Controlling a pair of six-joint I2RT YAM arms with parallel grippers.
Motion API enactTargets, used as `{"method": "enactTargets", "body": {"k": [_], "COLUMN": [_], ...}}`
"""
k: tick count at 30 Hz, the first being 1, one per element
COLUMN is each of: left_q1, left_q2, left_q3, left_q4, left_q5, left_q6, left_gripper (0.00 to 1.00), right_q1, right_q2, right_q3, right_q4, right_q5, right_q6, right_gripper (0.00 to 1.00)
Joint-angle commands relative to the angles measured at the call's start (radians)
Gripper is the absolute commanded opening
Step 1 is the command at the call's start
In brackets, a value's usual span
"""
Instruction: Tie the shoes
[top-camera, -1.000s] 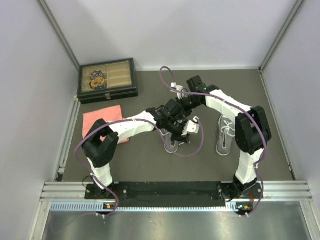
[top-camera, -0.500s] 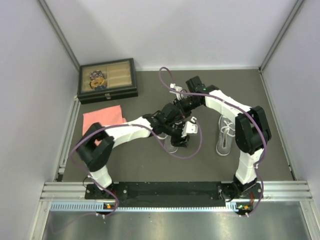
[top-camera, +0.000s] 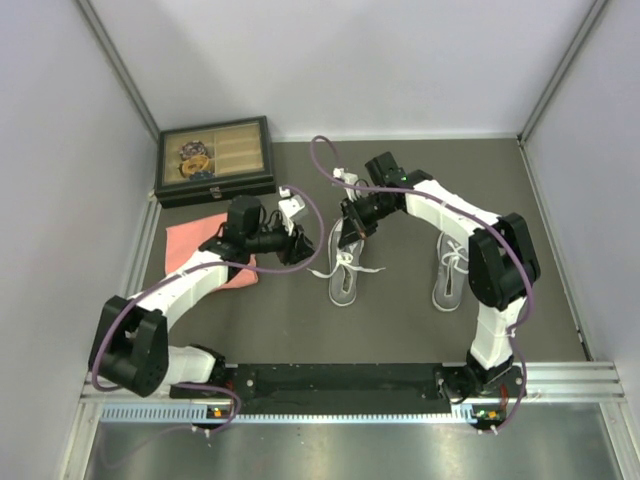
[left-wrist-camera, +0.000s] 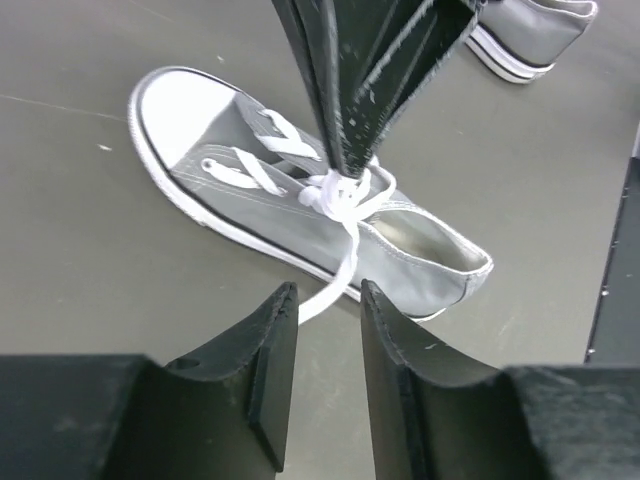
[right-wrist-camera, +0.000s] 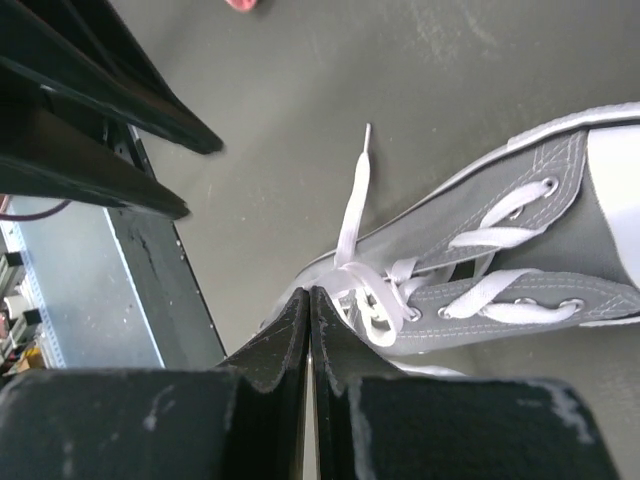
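Two small grey canvas low-top sneakers with white toe caps and white laces sit on the dark grey table (top-camera: 400, 335), both mid-table in front of the arms. The centre sneaker (left-wrist-camera: 262, 200) is the one being worked. The right-hand sneaker (top-camera: 446, 278) stands apart, off to its right.

Progress, as a judgement: you're partway through shoe one. There's a bunched white knot (left-wrist-camera: 335, 195) over the tongue of the centre sneaker, and two loose lace ends trail off onto the table, one to each side. It looks cinched but not a clean finished bow. The right-hand sneaker's laces are too small to read, so count it as still to do or check.

The right gripper (right-wrist-camera: 310, 296) is fully closed, tips down on the knot. Can't tell if a strand is pinched between them. The left gripper (left-wrist-camera: 328, 292) is off to the left of the shoe, jaws a narrow gap apart, holding nothing. The left loose lace end lies on the table beyond them, not between them.

Both sneakers are upright on their soles, toes pointing away from your arm bases and heel openings toward you. Their long axes run near to far, roughly parallel.
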Motion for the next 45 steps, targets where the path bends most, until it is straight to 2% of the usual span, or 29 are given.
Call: {"method": "enactTargets", "body": {"k": [1,7,12,19,26,34,38,45], "left_q1": [-0.003,0.004,0.026,0.059,0.067,0.089,0.112,0.130], "left_q2": [0.044,0.113,0.118,0.130,0.121,0.085,0.061,-0.002], "left_q3": [-0.016,-0.029,-0.052,-0.081,-0.079,-0.073,-0.073,-0.041], "left_q4": [0.181,0.266,0.297,0.309,0.272,0.243,0.240,0.146], "left_q5": [0.078,0.101,0.061,0.044,0.032,0.035,0.061,0.090], "left_q6": [-0.104,-0.171,-0.234,-0.342,-0.340,-0.365,-0.383,-0.311], "left_gripper": [0.35,0.34,0.33,0.31,0.33,0.37,0.44,0.52], "right_q1": [0.011,0.028,0.048,0.065,0.091,0.091,0.091,0.074], "right_q2": [0.004,0.040,0.070,0.116,0.155,0.159,0.130,-0.011], "right_q3": [0.064,0.101,0.118,0.145,0.178,0.210,0.230,0.234], "right_q4": [0.016,0.008,0.002,0.005,-0.007,-0.010,-0.020,-0.030], "right_q5": [-0.012,-0.002,0.046,0.083,0.136,0.159,0.158,0.141], "right_q6": [0.015,0.044,0.049,0.095,0.096,0.106,0.083,0.009], "right_gripper": [0.00,0.00,0.00,0.00,0.00,0.20,0.32,0.53]}}
